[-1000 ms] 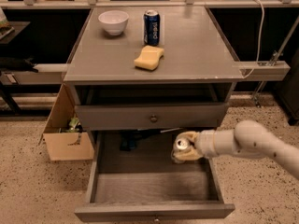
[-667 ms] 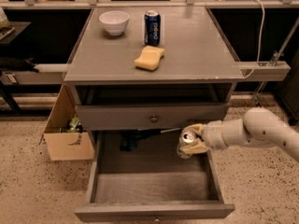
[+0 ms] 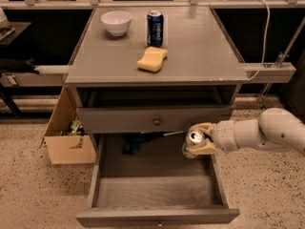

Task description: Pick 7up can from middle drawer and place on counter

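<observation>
Pincer (image 3: 199, 139) raised 7up can (image 3: 194, 137) over drawer (image 3: 152, 191).

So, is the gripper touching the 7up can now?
Touching. The camera view shows the gripper with its jaws closed against both sides of the 7up can, holding it above the right side of the middle drawer.

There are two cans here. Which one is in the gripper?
The 7up can, silvery with its shiny top showing, is in the gripper above the open middle drawer. The dark-blue can stands on the counter.
</observation>
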